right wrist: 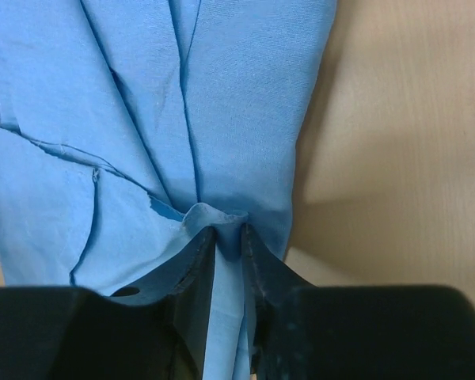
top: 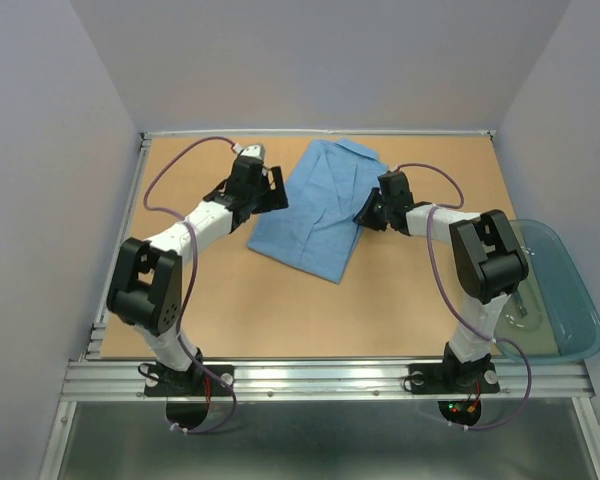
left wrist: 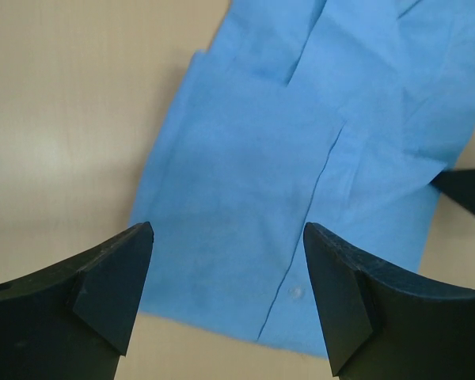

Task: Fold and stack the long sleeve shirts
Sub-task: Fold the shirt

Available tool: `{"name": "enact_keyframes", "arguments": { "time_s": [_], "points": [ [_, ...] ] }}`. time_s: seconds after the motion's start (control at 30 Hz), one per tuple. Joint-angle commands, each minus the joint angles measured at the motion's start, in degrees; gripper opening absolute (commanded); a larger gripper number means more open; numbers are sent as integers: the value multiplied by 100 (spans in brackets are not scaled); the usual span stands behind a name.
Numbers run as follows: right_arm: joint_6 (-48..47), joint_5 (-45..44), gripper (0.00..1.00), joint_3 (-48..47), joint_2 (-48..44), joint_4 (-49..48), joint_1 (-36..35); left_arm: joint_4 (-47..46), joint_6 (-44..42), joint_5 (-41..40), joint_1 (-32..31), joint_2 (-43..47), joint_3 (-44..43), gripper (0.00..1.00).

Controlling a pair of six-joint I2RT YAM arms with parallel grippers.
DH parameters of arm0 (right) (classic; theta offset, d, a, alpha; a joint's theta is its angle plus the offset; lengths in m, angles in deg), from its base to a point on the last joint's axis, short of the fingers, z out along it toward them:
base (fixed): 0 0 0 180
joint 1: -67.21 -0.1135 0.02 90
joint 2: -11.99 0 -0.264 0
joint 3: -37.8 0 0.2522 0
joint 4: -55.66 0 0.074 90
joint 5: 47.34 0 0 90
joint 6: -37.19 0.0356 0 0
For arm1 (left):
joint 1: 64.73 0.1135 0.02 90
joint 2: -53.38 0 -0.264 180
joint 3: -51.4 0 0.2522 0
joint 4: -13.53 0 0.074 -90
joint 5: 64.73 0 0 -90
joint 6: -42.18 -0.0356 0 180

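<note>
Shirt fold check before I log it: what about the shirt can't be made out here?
Top view: shirt right edge hidden beneath right gripper.
Right wrist: how much cloth is pinched, hidden between the fingers.
Left wrist: shirt runs past the frame's top and right edges.

Bare tabletop (top: 280, 310) beside shirt (top: 315, 215); tub (top: 570, 275) rightward

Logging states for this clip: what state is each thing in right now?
shirt, partly folded, lying on the table
left claw, open, holding nothing, by the shirt's left edge
right claw, shut on the shirt's right edge
tub, upright at the table's right edge
</note>
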Motion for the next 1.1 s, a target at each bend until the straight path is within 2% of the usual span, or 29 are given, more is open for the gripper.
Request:
{"name": "enact_keyframes", "arguments": {
  "time_s": [0.0,0.13,0.33,0.53,0.7,1.07],
  "points": [
    [34,247,22,-72,-45,-348,29,-180,-774,398,10,-869,-1294,88],
    [43,265,13,60,-141,-410,29,-180,-915,592,10,-1818,-2540,88],
    [104,432,1,139,-203,-489,29,-451,-906,760,10,-2935,-3361,88],
    [96,502,1,113,-151,-498,29,-1040,-731,962,10,-3428,-3493,87],
    [122,336,0,209,-150,-507,29,-1033,-582,1006,19,-3823,-3581,87],
    [113,-51,1,737,-616,-507,46,-1050,-396,945,142,-3824,-3291,86]
  ]
}}
